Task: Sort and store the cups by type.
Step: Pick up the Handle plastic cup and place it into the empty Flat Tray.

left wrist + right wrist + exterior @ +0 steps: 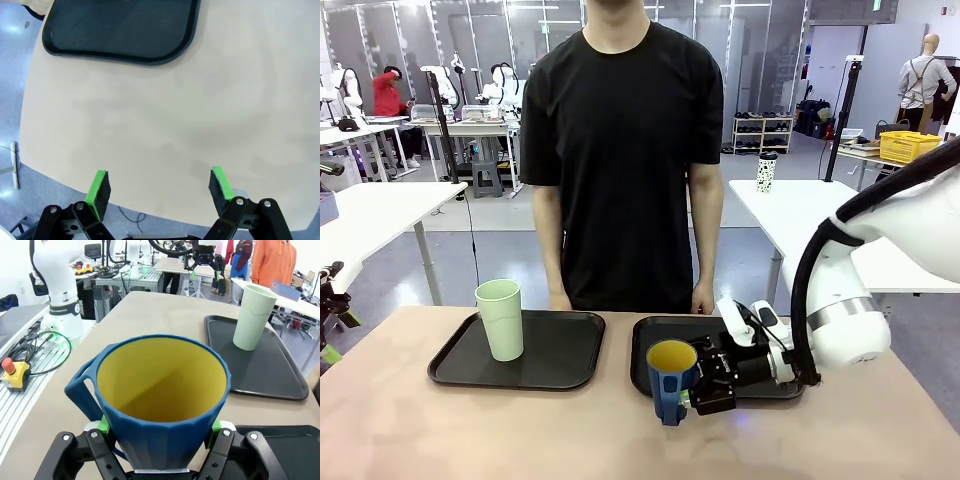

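- While the right gripper (705, 385) is held nearly level above the worktop by the right black tray, its jaws are clamped on the dark blue cup (671, 380), green pads pressed to both sides of its lower body.
- That cup is upright, yellow inside, with its handle (80, 390) clear of the jaws, at the front rim of the right black tray (645, 345).
- The left gripper (160, 192) hovers over bare worktop, jaws wide apart and holding nothing.
- Farther off, the pale green tumbler (501, 318) stands upright on the left black tray (560, 355).
- A person in a black T-shirt (620, 150) stands at the far side.
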